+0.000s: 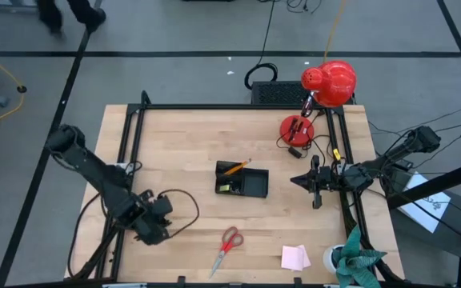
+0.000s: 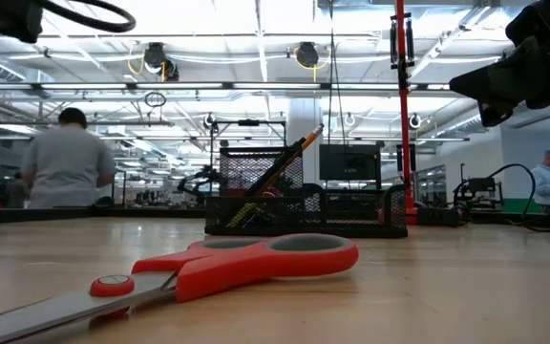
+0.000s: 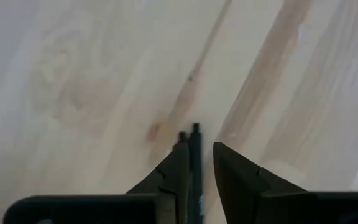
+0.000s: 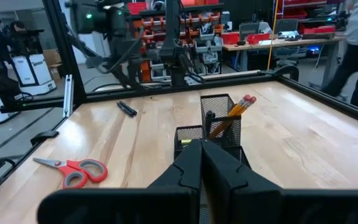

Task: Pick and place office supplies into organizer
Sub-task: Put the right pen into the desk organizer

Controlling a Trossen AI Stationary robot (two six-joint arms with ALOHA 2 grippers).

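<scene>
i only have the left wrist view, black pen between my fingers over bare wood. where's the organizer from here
Observer: In the high view the organizer sits near the table's middle, on the right arm's side of the left gripper.
Operator: anything in it yet
Observer: Orange pencils lean in its tall mesh cup.
Operator: what's the right arm doing
Observer: The right gripper is shut and empty, pointing at the organizer from the far side.
Operator: what else is out on the table
Observer: Red-handled scissors and a pink sticky-note pad lie apart from each other, toward the high view's bottom edge.
</scene>
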